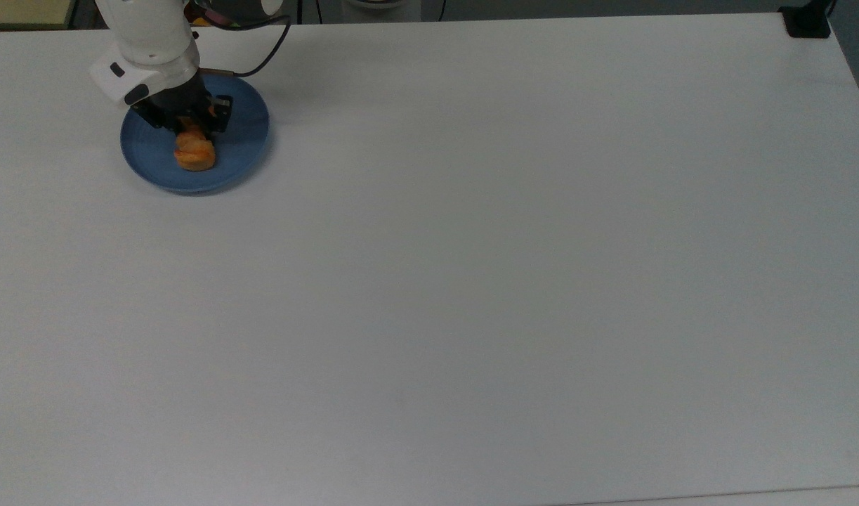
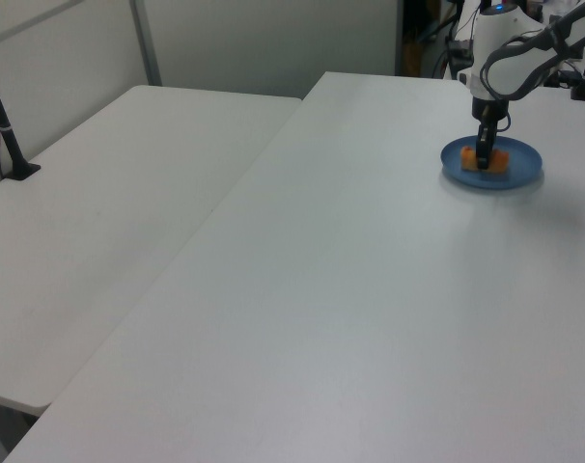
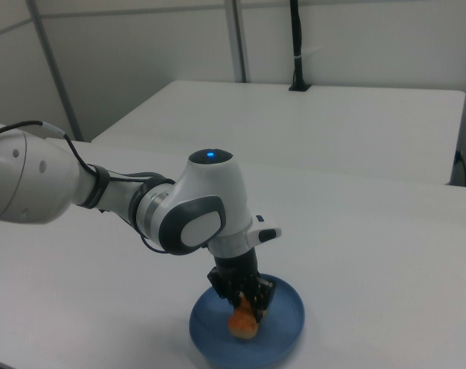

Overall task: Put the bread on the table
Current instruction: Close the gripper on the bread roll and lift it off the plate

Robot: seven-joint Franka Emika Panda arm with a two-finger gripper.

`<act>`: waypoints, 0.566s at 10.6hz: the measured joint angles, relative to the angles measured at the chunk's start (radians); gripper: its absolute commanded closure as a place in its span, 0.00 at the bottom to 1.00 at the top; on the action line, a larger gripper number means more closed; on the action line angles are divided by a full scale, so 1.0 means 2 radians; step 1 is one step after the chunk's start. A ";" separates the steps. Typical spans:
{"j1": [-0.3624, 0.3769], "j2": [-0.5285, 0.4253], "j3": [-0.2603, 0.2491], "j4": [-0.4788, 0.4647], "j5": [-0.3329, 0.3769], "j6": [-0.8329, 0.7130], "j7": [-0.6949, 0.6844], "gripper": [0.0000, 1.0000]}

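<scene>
On the blue plate (image 1: 243,140), near the top view's upper left corner of the table (image 1: 471,281), the gripper (image 1: 188,125) stands lowered with its fingers pinching the bread (image 1: 194,152) around its middle. One end of the bread projects beyond the fingers toward the top view's bottom, over the plate. In the right view the gripper (image 3: 244,300) points straight down from the white wrist, the bread (image 3: 243,321) just beneath it and inside the plate's (image 3: 283,342) rim. In the left view the gripper (image 2: 484,162) crosses the bread (image 2: 497,162) on the plate (image 2: 524,172)
</scene>
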 measured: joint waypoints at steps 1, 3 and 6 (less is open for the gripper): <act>0.000 0.000 0.000 0.000 0.000 0.000 0.000 0.62; 0.000 -0.003 0.000 0.004 0.000 -0.006 0.000 0.62; 0.000 -0.020 0.000 0.052 0.000 -0.089 0.000 0.62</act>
